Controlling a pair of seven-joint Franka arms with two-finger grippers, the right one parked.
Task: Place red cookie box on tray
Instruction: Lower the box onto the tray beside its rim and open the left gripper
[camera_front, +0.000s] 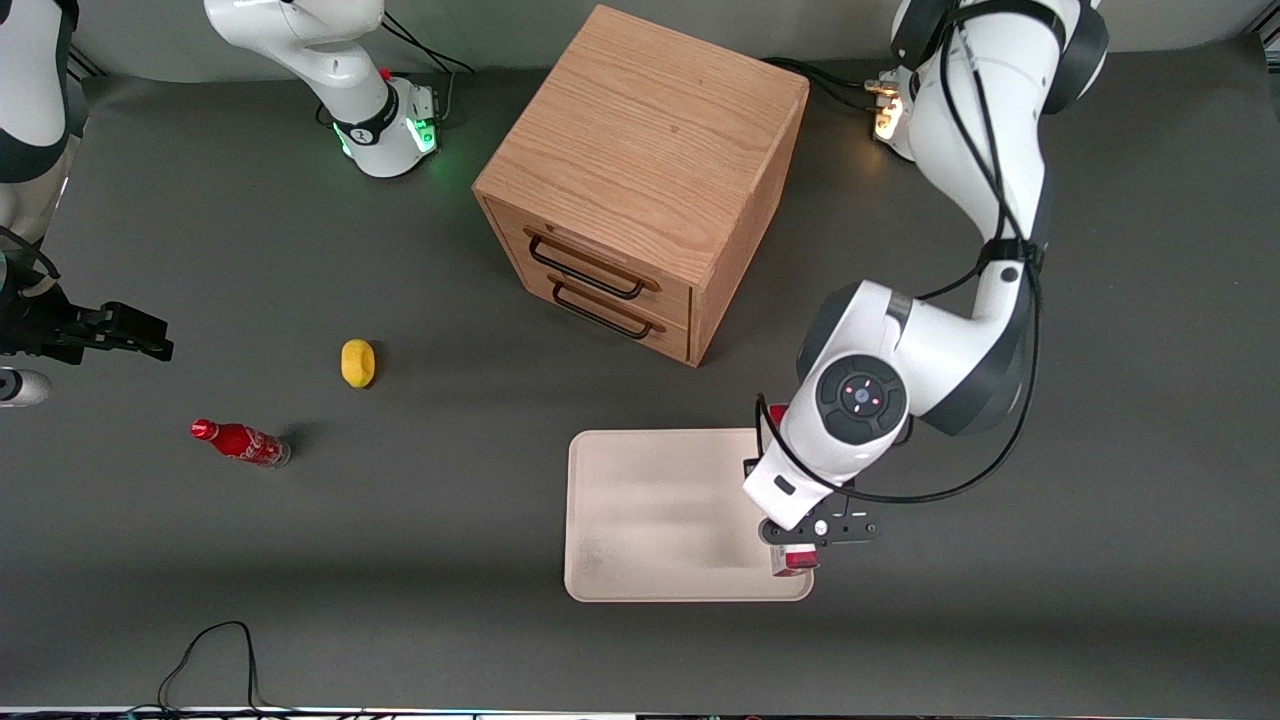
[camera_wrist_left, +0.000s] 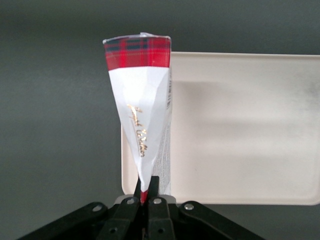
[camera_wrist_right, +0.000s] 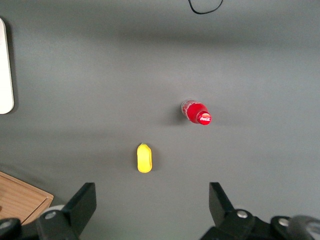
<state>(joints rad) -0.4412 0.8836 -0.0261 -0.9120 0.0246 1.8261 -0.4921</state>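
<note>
The red cookie box (camera_wrist_left: 142, 100) shows as a long thin carton with a red tartan end and white sides. My left gripper (camera_wrist_left: 146, 192) is shut on its narrow edge. In the front view the gripper (camera_front: 796, 545) hangs over the cream tray's (camera_front: 650, 510) right short edge, at the working arm's end. Only a small red and white piece of the box (camera_front: 798, 561) shows under the hand, and a bit of its other red end above it. From the wrist, the box runs along the tray's (camera_wrist_left: 240, 130) short edge, partly over the rim. Whether it touches the tray I cannot tell.
A wooden drawer cabinet (camera_front: 640, 190) stands farther from the front camera than the tray. A yellow object (camera_front: 358, 362) and a small red soda bottle (camera_front: 240, 442) lie toward the parked arm's end. A black cable (camera_front: 215, 650) loops near the table's front edge.
</note>
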